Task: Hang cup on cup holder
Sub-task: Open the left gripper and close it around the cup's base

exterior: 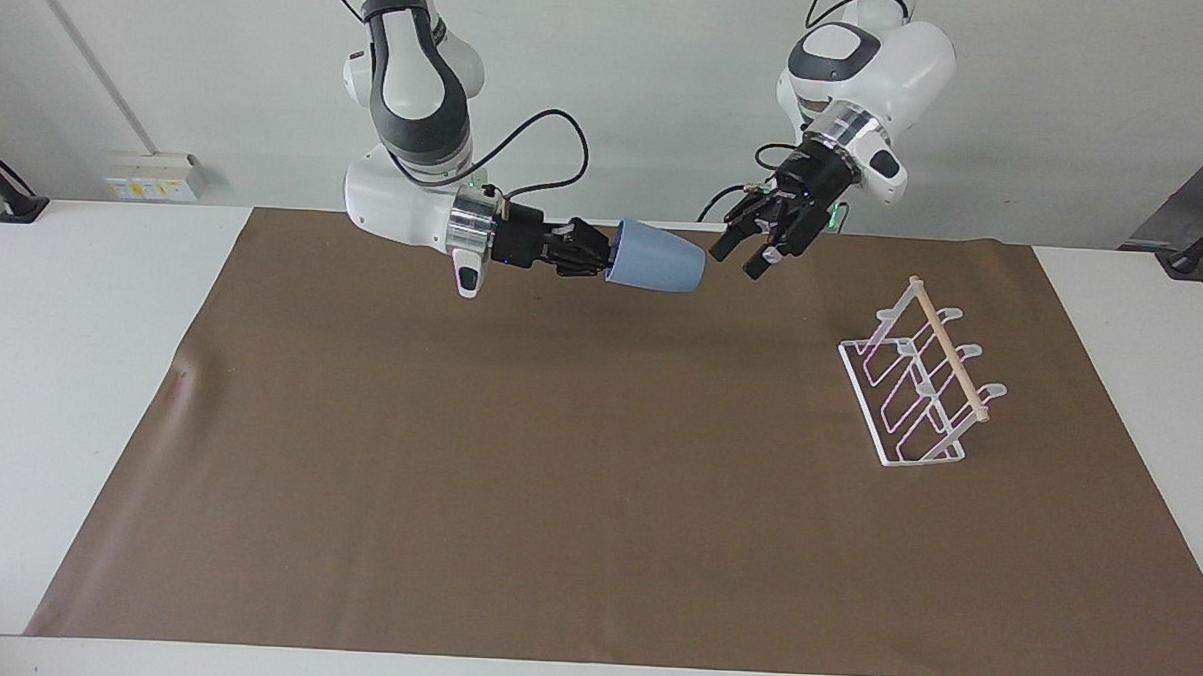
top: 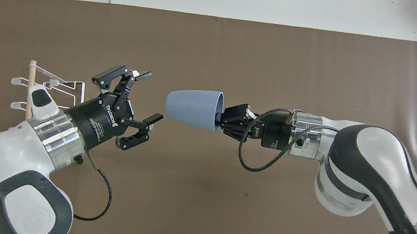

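The right pincer [exterior: 604, 256], clamped on the rim of the light-blue cup [exterior: 656, 261], holds it sideways in the air, base toward the wide-open, empty left pincer [exterior: 739, 255], apparently for handover toward the cup holder [exterior: 917, 387].

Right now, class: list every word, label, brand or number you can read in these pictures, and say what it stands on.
"ROBOTIQ": on the black body of the left gripper.
Small print beneath it on that body: too small to read.
White print on the right gripper: too small to read.
The cup and the cup holder: unmarked.
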`<state>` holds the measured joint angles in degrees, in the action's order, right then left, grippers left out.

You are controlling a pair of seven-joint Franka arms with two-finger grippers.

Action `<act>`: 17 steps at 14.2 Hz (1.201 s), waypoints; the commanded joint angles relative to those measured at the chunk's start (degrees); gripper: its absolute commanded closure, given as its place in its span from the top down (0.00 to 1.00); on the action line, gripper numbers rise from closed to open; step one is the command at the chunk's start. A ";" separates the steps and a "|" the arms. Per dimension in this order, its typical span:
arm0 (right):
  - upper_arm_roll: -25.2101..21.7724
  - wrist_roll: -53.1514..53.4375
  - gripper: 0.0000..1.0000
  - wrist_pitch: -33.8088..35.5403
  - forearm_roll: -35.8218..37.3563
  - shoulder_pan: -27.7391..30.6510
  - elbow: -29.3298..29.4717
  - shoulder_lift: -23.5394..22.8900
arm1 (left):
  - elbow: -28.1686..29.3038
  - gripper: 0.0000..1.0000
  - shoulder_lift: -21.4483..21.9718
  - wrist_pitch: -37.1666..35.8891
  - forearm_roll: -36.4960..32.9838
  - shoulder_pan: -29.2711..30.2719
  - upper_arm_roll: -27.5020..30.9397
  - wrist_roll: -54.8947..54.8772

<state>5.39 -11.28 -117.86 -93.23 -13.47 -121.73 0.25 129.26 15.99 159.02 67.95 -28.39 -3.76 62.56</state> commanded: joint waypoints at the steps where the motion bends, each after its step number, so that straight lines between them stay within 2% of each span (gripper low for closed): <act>1: 0.06 -2.08 0.00 -0.97 -0.72 -0.33 -0.96 0.80 | 1.60 1.00 0.26 0.51 0.95 -1.84 -0.02 0.28; 16: 0.06 -2.08 0.00 -1.06 -0.81 -0.33 -0.96 0.80 | 1.26 1.00 -1.93 4.37 0.95 -5.53 -0.55 1.34; 17: 0.06 -2.08 0.00 -1.06 -0.81 -0.42 -0.96 0.80 | 1.26 0.96 -1.93 4.37 0.95 -5.53 -0.55 0.99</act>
<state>5.38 -11.38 -118.12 -93.22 -13.81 -122.00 0.26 130.45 14.26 162.30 67.97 -32.47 -4.59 63.66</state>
